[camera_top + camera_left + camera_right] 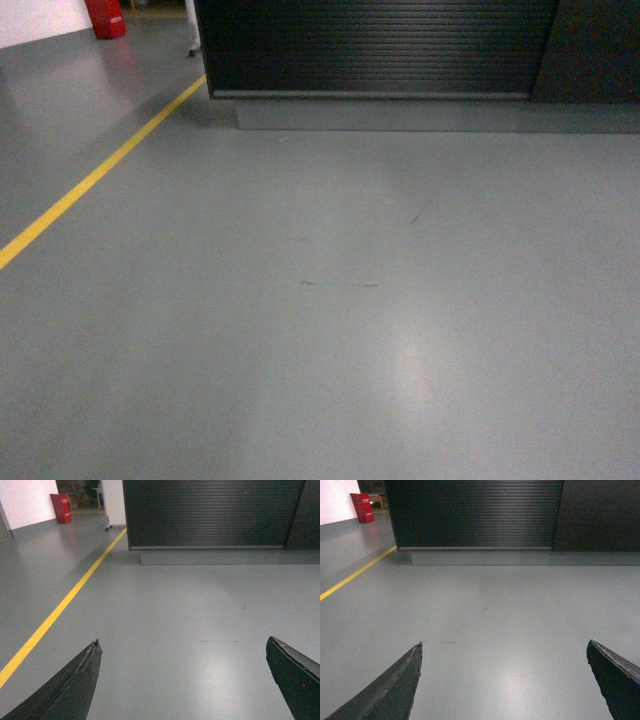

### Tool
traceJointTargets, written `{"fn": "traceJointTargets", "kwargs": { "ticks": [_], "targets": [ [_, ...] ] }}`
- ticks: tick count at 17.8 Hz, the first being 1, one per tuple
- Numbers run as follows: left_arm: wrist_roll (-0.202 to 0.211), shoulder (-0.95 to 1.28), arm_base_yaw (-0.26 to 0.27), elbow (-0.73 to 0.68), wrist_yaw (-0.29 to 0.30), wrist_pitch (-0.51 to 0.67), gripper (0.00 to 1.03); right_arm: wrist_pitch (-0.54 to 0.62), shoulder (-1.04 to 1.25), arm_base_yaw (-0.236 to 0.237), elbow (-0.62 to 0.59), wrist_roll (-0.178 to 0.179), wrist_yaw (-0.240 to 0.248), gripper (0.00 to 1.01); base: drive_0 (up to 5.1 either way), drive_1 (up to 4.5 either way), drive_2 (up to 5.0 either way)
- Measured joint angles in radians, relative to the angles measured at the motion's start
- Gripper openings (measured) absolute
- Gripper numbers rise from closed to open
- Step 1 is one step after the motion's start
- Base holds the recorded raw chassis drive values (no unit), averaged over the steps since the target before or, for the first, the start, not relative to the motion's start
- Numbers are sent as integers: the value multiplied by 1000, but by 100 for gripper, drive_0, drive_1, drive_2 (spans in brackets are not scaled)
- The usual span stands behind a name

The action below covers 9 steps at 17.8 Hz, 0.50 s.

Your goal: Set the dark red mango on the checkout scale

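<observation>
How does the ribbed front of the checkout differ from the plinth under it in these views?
The ribbed front is near black with fine horizontal slats; the plinth is plain, smooth grey, close to the floor's colour. The front is tall and runs out of the top of every view; the plinth is a low strip resting on the floor. The plinth runs on farther to the right than the ribbed front.

Legible text: none in any view.
Checkout (375, 45) ribbed front: no label or number readable.
Red container (61, 507): no marking resolvable.
Floor line (95, 178): plain yellow, unlettered.
</observation>
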Motion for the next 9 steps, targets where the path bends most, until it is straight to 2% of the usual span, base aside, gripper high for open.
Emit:
{"fn": "traceJointTargets", "kwargs": {
  "ticks": [9],
  "targets": [
    [0,0,0,0,0,0,98,0,0,0,0,0,0,98,0,0,0]
  ]
}}
